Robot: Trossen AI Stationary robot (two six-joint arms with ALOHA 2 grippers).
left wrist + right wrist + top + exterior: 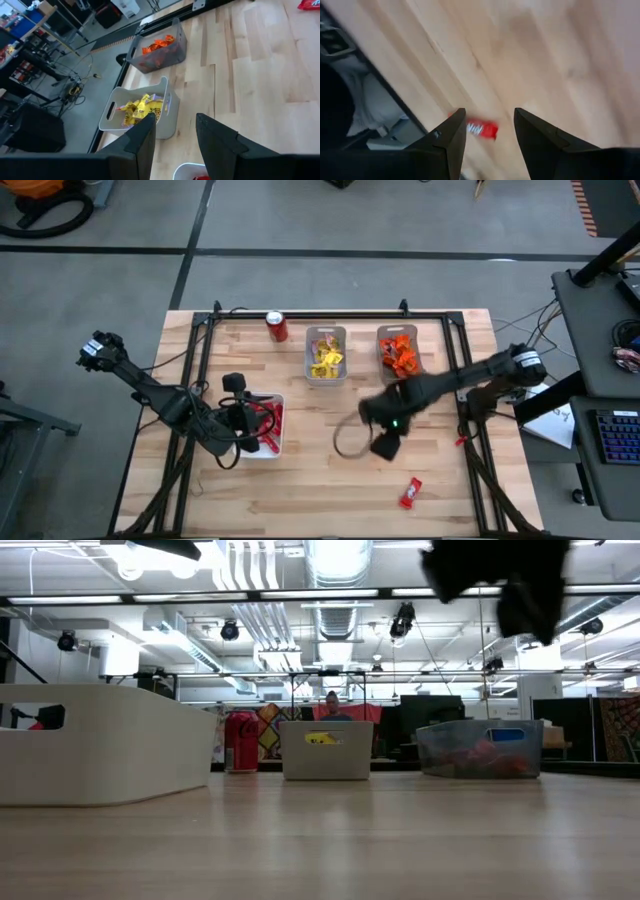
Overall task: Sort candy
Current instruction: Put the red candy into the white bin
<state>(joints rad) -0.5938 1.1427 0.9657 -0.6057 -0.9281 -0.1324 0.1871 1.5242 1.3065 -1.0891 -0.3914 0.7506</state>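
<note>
Right gripper [385,442] spread, empty, mid-table; 1 red candy [410,493] lay at 5 o'clock. Left gripper [262,423] spread over white tray [281,402]. Soda can [277,327] at 11 o'clock.

One candy packet [411,493] lies alone on the table [330,480], well apart from three trays [326,355].

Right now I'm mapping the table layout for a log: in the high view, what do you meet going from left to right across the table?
White tray with red candy, under the left gripper → red soda can → tray of yellow candy → tray of orange candy → loose red candy.
</note>
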